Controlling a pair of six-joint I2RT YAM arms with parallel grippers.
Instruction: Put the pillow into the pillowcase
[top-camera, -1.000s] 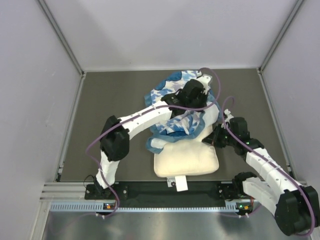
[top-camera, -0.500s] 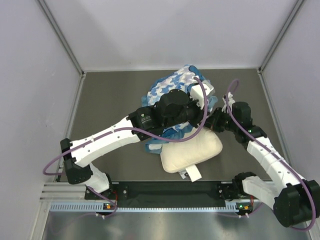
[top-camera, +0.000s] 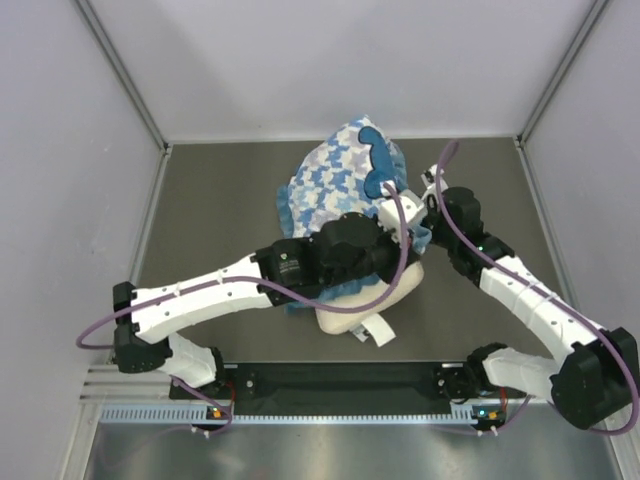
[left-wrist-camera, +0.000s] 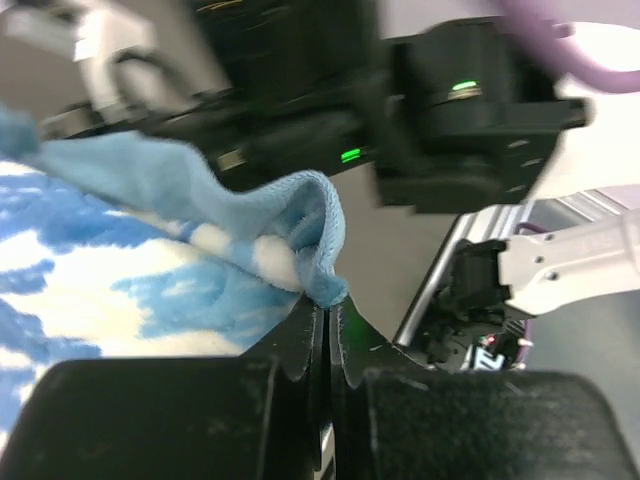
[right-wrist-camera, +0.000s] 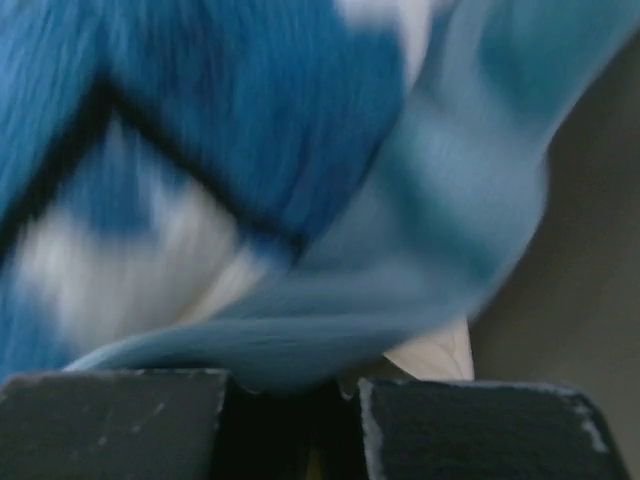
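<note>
Pillowcase (top-camera: 335, 180), large, blue-and-white houndstooth fabric w/ dark blue patches and a lighter blue ruffled edge, stands heaped over the plump cream-white rectangular pillow (top-camera: 345, 315) at mid-table. A sec ago that pillow lay flat and mostly bare near the front edge of the dark grey table (top-camera: 220, 200), w/ the case crumpled behind it. Now only the pillow's near end and its small white tag (top-camera: 378, 332) show below my left arm, which has swung low across the front, and the pillow has shifted off square.

My read: the case mouth is being drawn down over the pillow. The stuffing looks well under way but not done, since the near end is uncovered.

My left tool (left-wrist-camera: 328, 320) is closed, pinching the ruffled edge of the pillowcase. My right tool (right-wrist-camera: 340, 395) is likewise closed, w/ blue fabric of the same case bunched between its fingers, at the pillow's right side.

Count: 1 pillow, 1 pillowcase, 1 tag, 2 arms, 2 tools, both on the cloth.
</note>
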